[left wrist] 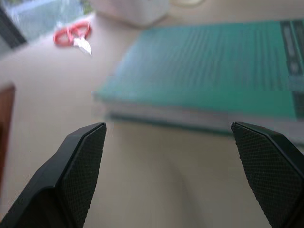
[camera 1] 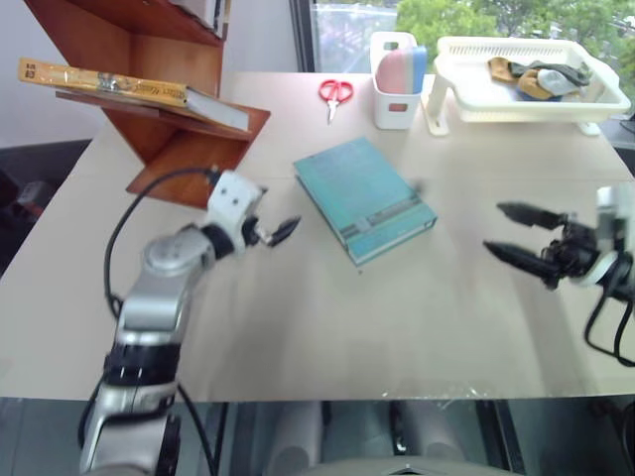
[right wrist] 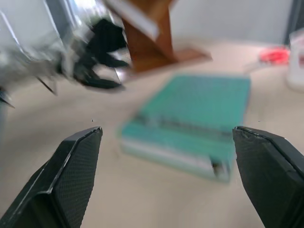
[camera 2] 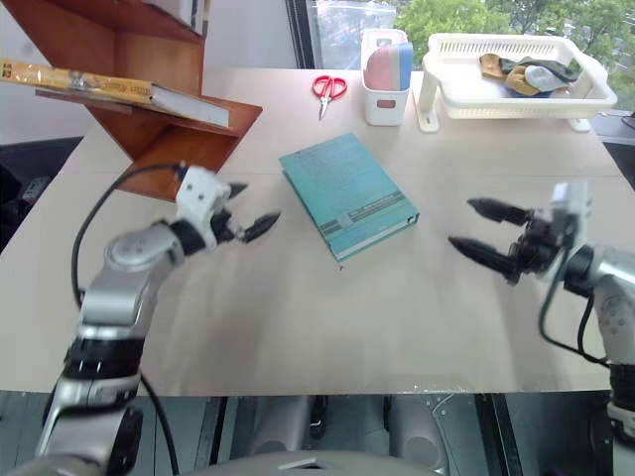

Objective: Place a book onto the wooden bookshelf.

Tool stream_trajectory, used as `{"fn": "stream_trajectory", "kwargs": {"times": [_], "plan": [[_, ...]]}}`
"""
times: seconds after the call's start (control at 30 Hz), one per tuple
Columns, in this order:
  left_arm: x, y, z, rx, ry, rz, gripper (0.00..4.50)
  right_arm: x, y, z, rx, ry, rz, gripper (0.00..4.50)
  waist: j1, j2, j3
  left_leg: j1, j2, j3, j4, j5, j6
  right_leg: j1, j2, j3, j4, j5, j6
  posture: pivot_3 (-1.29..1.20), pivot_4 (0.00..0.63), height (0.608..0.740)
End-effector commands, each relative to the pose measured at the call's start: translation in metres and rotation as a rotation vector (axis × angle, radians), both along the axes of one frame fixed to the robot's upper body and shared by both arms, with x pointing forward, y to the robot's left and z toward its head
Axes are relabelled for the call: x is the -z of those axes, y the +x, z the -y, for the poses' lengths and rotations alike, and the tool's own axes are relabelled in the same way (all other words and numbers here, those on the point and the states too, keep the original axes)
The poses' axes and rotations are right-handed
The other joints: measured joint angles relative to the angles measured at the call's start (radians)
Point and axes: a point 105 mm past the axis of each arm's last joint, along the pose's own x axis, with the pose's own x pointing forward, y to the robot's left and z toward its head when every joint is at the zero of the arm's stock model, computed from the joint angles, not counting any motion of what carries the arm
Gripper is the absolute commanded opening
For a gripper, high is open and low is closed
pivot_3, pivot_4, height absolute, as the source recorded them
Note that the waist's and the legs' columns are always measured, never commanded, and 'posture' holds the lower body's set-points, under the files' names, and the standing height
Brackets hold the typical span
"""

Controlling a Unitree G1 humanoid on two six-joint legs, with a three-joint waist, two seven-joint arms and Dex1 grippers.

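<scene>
The yellow-orange book [camera 1: 109, 84] lies flat on a slanted board of the reddish-brown wooden bookshelf [camera 1: 189, 149] at the table's far left. A thinner teal book [camera 1: 362, 198] lies flat at mid-table. My left gripper [camera 2: 253, 206] hovers open and empty just left of the teal book, pointing at its edge [left wrist: 213, 76]. My right gripper [camera 1: 494, 227] hangs open and empty to the right of the teal book, pointing left toward it [right wrist: 199, 114]. The right wrist view also catches the left gripper [right wrist: 102, 61] and the shelf's base [right wrist: 152, 42] beyond.
Red scissors [camera 1: 335, 94] lie at the back of the table. Beside them stands a white cup [camera 1: 397, 109] holding pink and blue items. A white plastic basket [camera 1: 466, 104] with cloths sits at the back right.
</scene>
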Motion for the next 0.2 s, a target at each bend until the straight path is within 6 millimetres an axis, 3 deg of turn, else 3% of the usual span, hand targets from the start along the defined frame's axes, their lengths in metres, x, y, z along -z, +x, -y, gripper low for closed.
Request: {"fn": "stream_trajectory", "kwargs": {"times": [0.03,0.2], "plan": [[0.000,-0.011,-0.011,-0.060,-0.072,0.019,4.43,0.009,0.004,0.013,0.058,-0.073,0.041,4.50,0.003,0.000,0.000,0.000,0.000,0.000,0.000,0.000,0.000,-0.001,0.000,0.000,0.000,0.000,0.000,0.00,0.150,0.740],[0.027,-0.030,-0.018,-0.105,-0.116,-0.033,4.43,0.019,0.005,0.029,0.093,-0.071,0.037,4.50,0.006,0.001,-0.001,0.002,0.000,0.000,0.001,0.000,0.000,0.004,0.000,-0.001,0.000,0.000,0.000,0.00,0.150,0.740]]}}
